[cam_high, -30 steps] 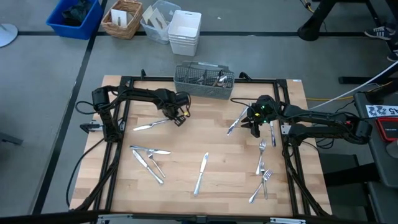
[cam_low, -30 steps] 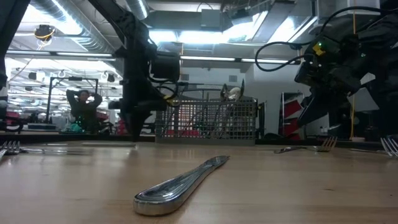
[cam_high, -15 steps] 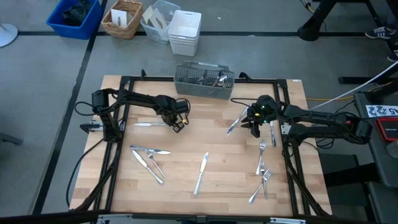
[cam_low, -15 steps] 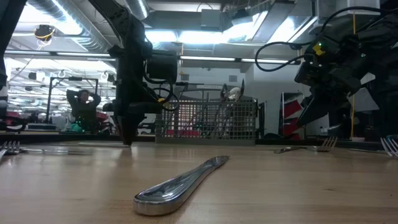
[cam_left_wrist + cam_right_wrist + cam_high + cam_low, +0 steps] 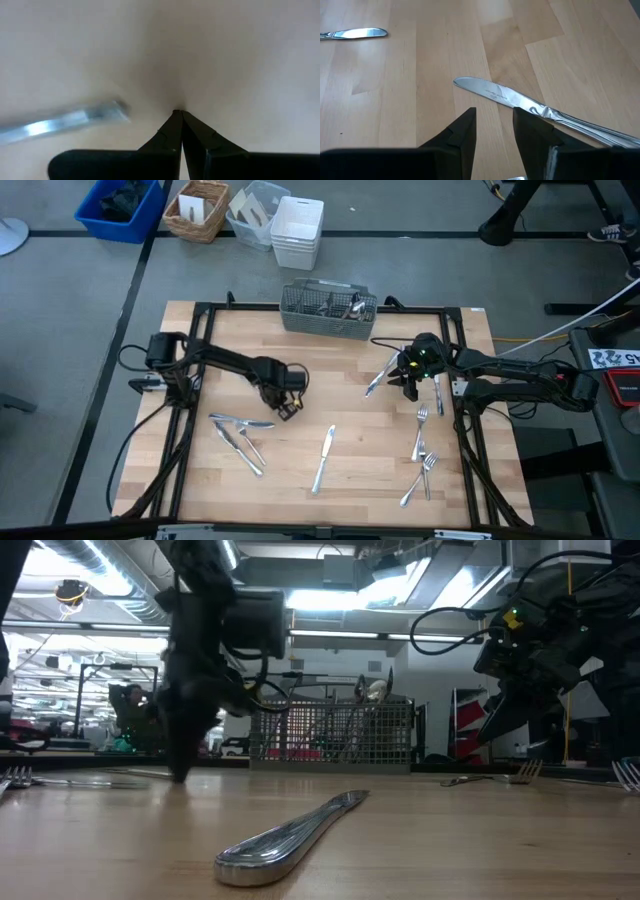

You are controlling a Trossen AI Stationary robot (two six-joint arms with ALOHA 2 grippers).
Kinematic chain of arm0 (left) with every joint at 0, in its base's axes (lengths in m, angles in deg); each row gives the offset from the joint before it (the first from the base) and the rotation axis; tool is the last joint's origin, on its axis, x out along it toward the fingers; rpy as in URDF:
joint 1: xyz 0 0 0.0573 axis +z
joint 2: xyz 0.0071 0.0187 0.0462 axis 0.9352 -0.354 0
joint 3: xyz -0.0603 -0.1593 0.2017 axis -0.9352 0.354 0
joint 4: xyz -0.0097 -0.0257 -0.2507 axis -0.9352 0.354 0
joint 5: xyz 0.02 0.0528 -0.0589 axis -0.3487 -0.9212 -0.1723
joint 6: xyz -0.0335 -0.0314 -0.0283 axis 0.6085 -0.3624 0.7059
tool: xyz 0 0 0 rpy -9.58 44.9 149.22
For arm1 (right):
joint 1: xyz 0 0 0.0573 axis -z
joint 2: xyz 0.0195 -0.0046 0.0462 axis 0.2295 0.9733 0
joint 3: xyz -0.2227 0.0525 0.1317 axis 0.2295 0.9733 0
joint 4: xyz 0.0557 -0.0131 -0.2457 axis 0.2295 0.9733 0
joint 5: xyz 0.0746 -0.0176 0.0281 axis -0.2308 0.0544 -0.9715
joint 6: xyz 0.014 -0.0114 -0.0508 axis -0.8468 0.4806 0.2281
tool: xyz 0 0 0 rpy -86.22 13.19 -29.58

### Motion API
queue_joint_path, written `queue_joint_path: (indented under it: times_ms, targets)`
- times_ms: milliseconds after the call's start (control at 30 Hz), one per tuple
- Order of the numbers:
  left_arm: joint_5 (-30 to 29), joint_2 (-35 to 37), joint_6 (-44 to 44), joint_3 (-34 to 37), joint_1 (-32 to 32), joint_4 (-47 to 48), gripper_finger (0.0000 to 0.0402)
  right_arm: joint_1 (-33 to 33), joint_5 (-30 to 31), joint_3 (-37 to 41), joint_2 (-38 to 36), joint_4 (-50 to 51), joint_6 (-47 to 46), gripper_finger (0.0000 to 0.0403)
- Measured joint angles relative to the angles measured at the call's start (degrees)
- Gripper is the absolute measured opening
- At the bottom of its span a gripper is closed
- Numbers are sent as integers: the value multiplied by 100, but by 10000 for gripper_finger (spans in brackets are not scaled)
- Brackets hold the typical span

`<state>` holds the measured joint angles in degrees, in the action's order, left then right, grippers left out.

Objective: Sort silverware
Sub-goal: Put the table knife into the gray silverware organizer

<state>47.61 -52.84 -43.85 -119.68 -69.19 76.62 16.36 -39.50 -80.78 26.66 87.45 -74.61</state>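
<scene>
The left gripper (image 5: 287, 408) was pressed shut and empty, its tip down at the wooden table (image 5: 350, 480) around nine o'clock from centre, with a cluster of knives (image 5: 240, 435) just beyond it toward seven o'clock. The right gripper (image 5: 408, 380) hovered with its fingers partly apart over a table knife (image 5: 520, 102) near two o'clock, holding nothing. Another knife (image 5: 323, 458) lay at six o'clock, forks (image 5: 422, 450) were scattered toward four o'clock, and the wire-mesh caddy (image 5: 327, 310) stood at twelve o'clock with some silverware already in it.
</scene>
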Motion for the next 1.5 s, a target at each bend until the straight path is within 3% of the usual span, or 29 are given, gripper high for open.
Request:
queue_joint_path:
  times_ms: [167, 400, 600, 833, 1500]
  targets:
    - [284, 4, 536, -19, -413, 166, 3, 0, 0, 0, -2, 0, 2, 131]
    - [-757, 475, 1688, -28, -764, -477, 3, 0, -2, 0, -2, -1, 2, 131]
    - [-1741, 1295, 3854, -32, -867, 196, 3, 0, -1, 0, 0, -2, 1, 131]
    - [-1787, 1544, 5943, -34, -869, 1446, 3, 0, 0, 0, 0, -11, 2, 131]
    - [-1809, 1542, 5985, 88, 50, 1899, 4, 0, 2, 0, 0, 46, 2, 131]
